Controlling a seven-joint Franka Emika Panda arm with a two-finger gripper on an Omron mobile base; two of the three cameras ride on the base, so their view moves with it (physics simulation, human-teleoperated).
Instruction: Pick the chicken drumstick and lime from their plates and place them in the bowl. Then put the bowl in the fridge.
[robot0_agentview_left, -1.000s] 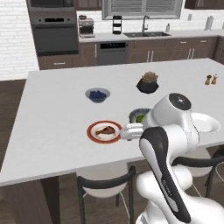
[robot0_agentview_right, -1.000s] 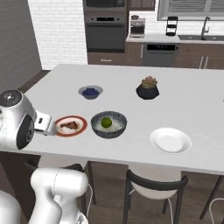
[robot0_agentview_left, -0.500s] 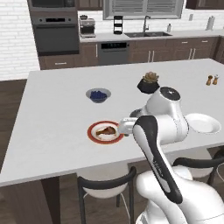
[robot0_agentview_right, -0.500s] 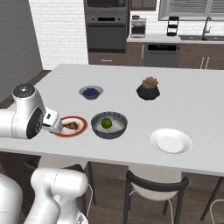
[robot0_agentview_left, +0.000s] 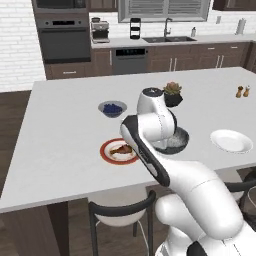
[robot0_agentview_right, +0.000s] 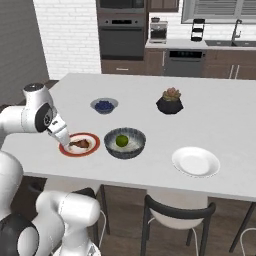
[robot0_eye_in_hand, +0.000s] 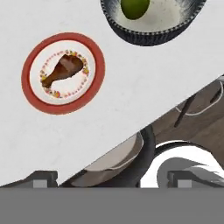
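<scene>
The gripper (robot0_agentview_right: 64, 141) is hanging released, jaws wide; the chicken drumstick (robot0_eye_in_hand: 62, 69) is lying ahead, the lime (robot0_eye_in_hand: 134, 8) beyond in the bowl (robot0_eye_in_hand: 153, 30).

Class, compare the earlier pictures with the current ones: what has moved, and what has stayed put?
The arm has tilted its hand down slightly beside the red-rimmed plate; its open gripper now hangs at that plate's edge, holding nothing. The drumstick stays on its plate, the lime in the bowl, the white plate unmoved.

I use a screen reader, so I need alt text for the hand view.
A chicken drumstick lies on a red-rimmed plate on a pale counter. At the top edge, a dark ribbed bowl holds a lime. The counter's edge runs diagonally, with a chair below.
</scene>
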